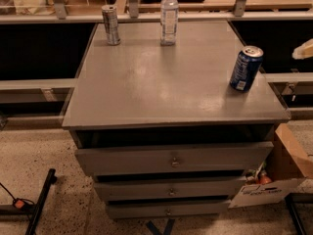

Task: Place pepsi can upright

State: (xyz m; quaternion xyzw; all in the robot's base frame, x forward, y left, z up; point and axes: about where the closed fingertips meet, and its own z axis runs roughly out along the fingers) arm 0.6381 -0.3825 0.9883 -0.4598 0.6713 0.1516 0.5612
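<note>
Below the desk front: three drawers (172,159), all a little way out. Cardboard box (288,165) on the floor under the desk's front-right corner.

Desk (146,92): grey top, mostly bare through the middle.

Pepsi can (246,68): on the desk's right side, close to the right edge and nearer the front than the back. It stands on its base with the silver top up. It looks slightly leaned, but that could be the camera angle, can't confirm. Nothing is touching it.

Claw (304,50): only a pale bit is visible at the frame's right border, off the desk's right edge and well apart from the pepsi can. Open or closed: cannot tell. It holds nothing that I can see.

Far edge of the desk: grey can (111,25) at the back-left, bottle (169,14) at back-centre, both upright and well away from the pepsi can.

My read: placement looks essentially done and what's left is a clean exit. To do that well:
- keep the claw outboard of the desk's right edge, with no sweep back over the top
- the pepsi can has little margin to that edge, so any brush from the right side could tip it or push it off towards the box
- confirm the base sits flat before calling it done
- if it needs a re-seat, come in from above, not from the side
</note>
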